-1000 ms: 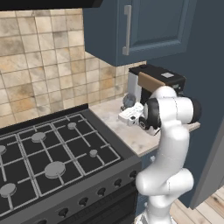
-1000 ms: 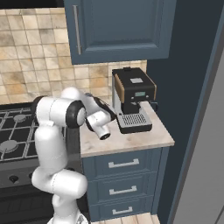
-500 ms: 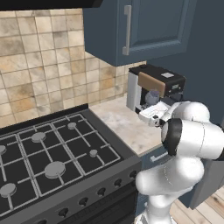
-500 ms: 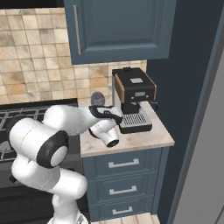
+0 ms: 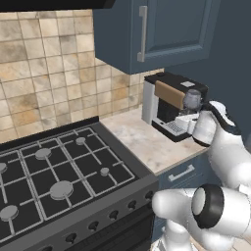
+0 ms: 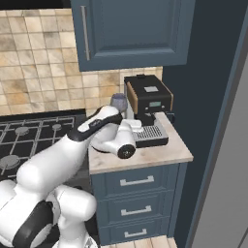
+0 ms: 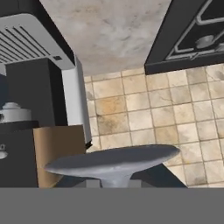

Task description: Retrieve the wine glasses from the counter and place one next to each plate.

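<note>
My jaws are nearly closed on the stem of a wine glass (image 6: 118,102), held up over the counter (image 5: 147,142), its foot (image 7: 113,162) at six o'clock in my hand view. The coffee machine (image 6: 147,104) stands close at nine o'clock there; a careless swing could knock the bowl against it, and a thin stem may slip. The bowl looks empty.

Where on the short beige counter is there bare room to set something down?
The beige marbled counter is bare between the black gas stove and the black-and-silver coffee machine. Its right end is crowded by that machine, with the gripper and held smoky wine glass in front.
</note>
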